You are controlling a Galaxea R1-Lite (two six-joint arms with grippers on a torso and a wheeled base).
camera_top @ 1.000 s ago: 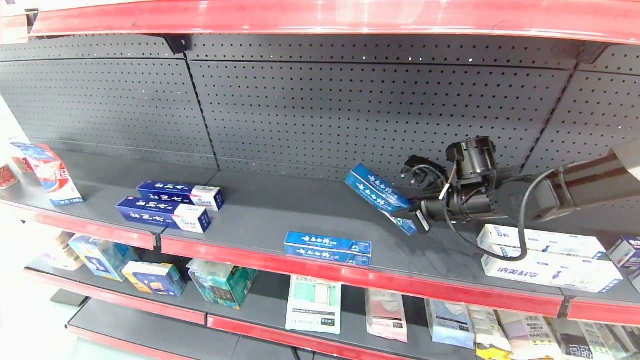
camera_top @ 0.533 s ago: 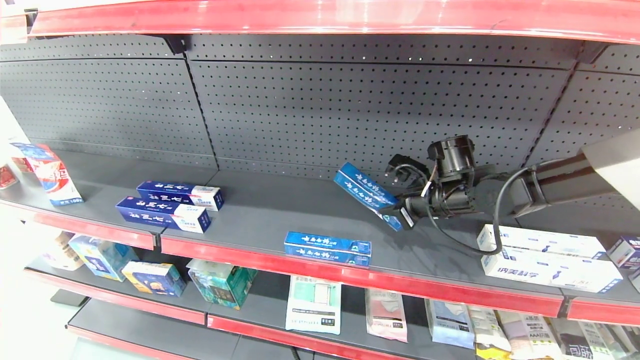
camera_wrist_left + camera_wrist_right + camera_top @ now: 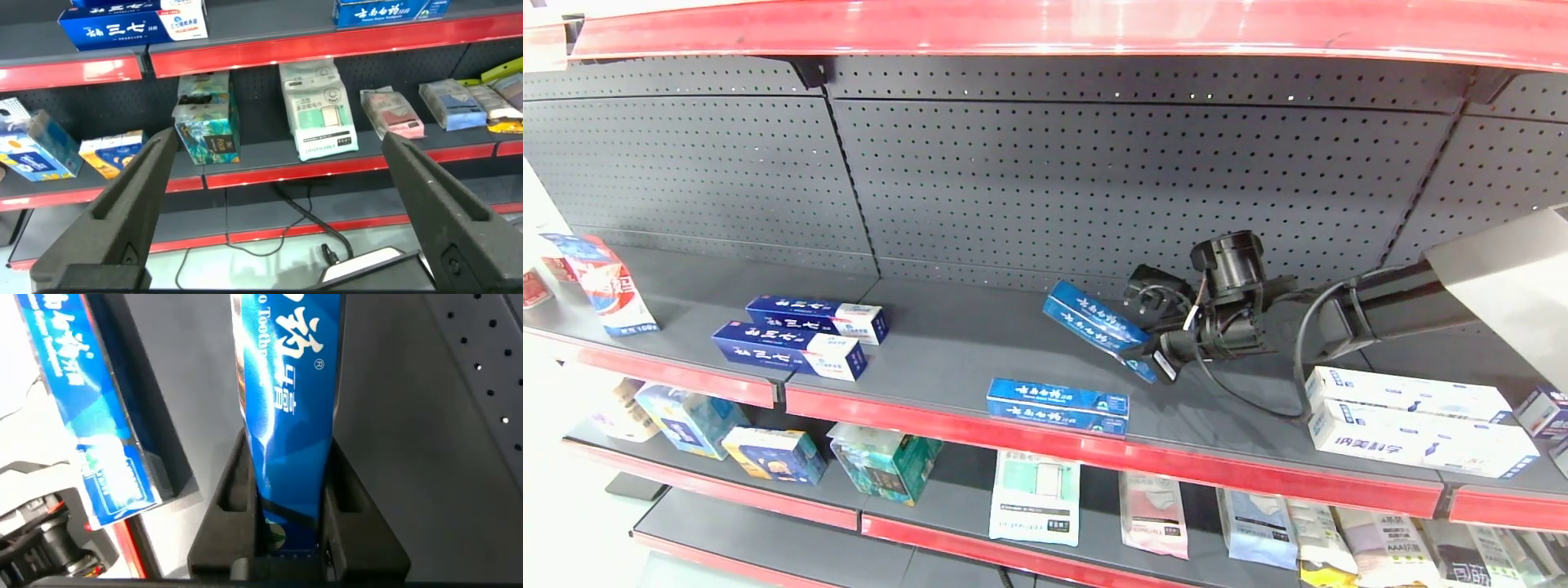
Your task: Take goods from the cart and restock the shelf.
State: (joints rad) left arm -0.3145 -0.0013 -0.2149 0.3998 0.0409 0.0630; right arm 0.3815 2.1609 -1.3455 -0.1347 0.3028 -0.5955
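Head view: right of centre, the right gripper is clamped on one end of a long blue cardboard toothpaste box. The box is tilted, its free end raised toward the upper left, over the dark grey metal shelf with a red front edge. Below it in the frame, a second blue toothpaste box lies flat along the red edge. Two dark blue boxes with white ends sit at left, and stacked white boxes at right.

Left wrist view: the left gripper has its dark fingers spread wide with nothing between them, facing lower shelves that hold a teal patterned box and a white-and-green pack.

Right wrist view: both jaws of the right gripper press the sides of the blue box, with the second box just beside it on the shelf.
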